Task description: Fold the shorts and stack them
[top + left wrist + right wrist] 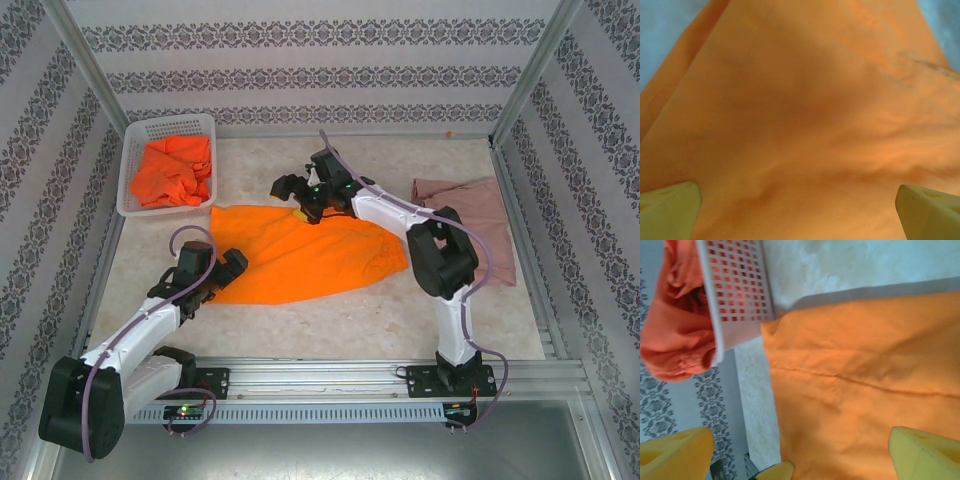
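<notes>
The top external view looks down from above and behind the arm bases and takes in the whole worktop (330, 320), with the spread orange shorts (300, 255) at its middle. The left wrist view hangs very close over the near left part of those shorts, facing the cloth past the left pincer (800, 215). The right wrist view stands farther off above the shorts' far edge, looking past the right pincer (800, 452) toward the basket (740, 285) at their far left corner. All three share the orange cloth.
</notes>
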